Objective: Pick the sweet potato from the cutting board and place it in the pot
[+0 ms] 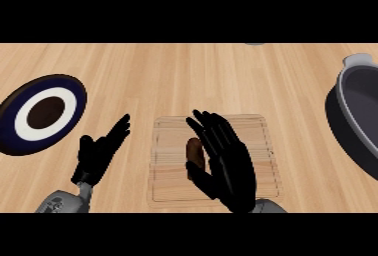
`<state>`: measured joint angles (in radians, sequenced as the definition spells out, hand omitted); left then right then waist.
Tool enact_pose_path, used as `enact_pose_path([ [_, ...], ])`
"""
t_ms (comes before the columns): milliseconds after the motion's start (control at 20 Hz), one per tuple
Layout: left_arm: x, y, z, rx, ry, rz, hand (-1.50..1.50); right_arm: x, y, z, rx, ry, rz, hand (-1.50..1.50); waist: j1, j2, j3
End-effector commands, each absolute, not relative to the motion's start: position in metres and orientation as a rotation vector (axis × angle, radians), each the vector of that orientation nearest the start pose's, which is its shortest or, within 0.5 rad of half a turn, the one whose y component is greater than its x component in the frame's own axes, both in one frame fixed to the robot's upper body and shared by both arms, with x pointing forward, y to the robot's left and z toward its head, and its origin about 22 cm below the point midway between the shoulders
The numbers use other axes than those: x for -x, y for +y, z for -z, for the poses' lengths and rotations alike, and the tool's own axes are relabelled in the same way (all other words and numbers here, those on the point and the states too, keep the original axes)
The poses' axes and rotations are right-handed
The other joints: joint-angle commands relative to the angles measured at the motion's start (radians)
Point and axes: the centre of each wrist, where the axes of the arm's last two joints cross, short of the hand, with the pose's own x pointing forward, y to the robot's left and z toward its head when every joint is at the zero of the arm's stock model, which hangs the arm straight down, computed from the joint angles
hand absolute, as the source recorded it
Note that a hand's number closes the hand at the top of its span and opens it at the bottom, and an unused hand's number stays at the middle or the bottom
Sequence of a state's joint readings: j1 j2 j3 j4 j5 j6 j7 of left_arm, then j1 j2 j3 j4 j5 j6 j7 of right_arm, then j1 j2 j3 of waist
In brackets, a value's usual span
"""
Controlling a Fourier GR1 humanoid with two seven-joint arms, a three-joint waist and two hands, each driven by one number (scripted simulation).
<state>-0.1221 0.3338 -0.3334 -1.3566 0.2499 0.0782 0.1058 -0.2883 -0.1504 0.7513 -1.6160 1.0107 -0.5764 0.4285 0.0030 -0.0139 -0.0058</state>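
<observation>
While the robot's black right hand (225, 160) hovers with fingers straight and spread, partly over the small brown sweet potato (194, 152), it grips nothing. The potato lies on the pale wooden cutting board (168, 172), and the big dark grey pot (347, 130) sits well apart to the right. If the hand closes off-centre, the potato could roll off.

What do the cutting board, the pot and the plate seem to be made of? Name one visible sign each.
Cutting board: pale wood, matt; grain lines show. Pot: probably metal, dark grey satin with a lighter rim. Plate: likely glazed ceramic; navy and white rings with a brown centre.
</observation>
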Motion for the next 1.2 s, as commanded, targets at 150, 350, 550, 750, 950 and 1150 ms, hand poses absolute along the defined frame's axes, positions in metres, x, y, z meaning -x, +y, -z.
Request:
enact_pose_path([
  [150, -0.26, 0.237, 0.026, 0.051, -1.256, 0.265, 0.0, -0.2, -0.015, -0.061, 0.933, -1.669, -0.812, -1.5, -0.006, 0.004, 0.0],
  [350, -0.266, 0.236, 0.014, 0.073, -1.277, 0.301, 0.0, -0.189, 0.002, -0.083, 0.952, -1.507, -0.776, -1.5, 0.021, 0.008, 0.003],
  [550, -0.263, 0.235, 0.014, 0.07, -1.281, 0.316, 0.0, -0.202, 0.006, -0.093, 0.921, -1.378, -0.703, -1.5, 0.03, 0.012, 0.005],
  [750, -0.27, 0.225, 0.018, 0.089, -1.295, 0.323, 0.0, -0.224, 0.003, -0.069, 0.874, -1.179, -0.769, -1.5, 0.039, 0.022, 0.004],
  [950, -0.262, 0.24, 0.022, 0.084, -1.271, 0.308, 0.0, -0.236, -0.001, -0.055, 0.857, -1.006, -0.888, -1.5, 0.032, 0.019, 0.005],
  [1150, -0.264, 0.221, 0.032, 0.068, -1.267, 0.301, 0.0, -0.246, 0.001, -0.041, 0.867, -1.004, -0.87, -1.5, 0.015, 0.017, 0.005],
])
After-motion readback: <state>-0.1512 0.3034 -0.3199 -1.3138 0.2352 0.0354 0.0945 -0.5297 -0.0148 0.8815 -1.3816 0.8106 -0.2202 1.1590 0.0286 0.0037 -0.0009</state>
